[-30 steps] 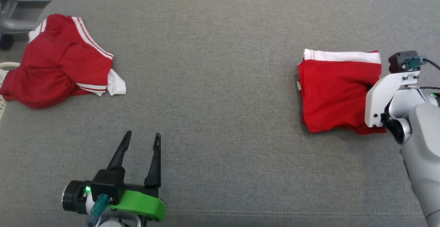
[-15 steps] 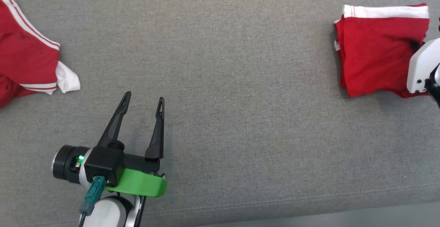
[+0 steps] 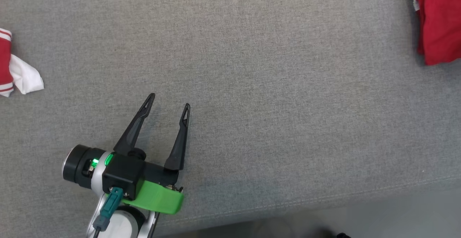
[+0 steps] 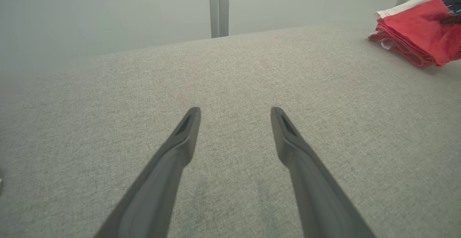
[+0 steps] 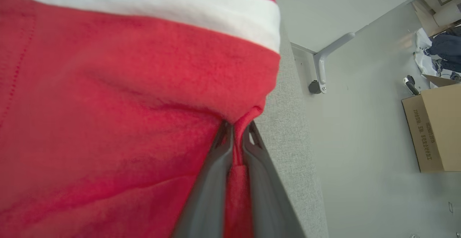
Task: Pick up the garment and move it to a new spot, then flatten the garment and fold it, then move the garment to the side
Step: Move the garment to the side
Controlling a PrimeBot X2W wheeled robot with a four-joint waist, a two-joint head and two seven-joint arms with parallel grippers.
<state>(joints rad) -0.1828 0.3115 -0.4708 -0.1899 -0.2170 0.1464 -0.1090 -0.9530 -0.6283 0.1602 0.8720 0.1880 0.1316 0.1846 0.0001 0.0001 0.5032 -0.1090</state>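
Right wrist view showed the right gripper (image 5: 236, 128) clenched on a pinch of the garment (image 5: 108, 104), the cloth spreading toward 9 o'clock. Head view placed the garment at 2 o'clock of the left gripper (image 3: 169, 101), well apart. That gripper's fingers stood spread over the cushion (image 3: 270, 104).

the red garment (image 3: 440, 18), white-banded, lies folded at the far right.
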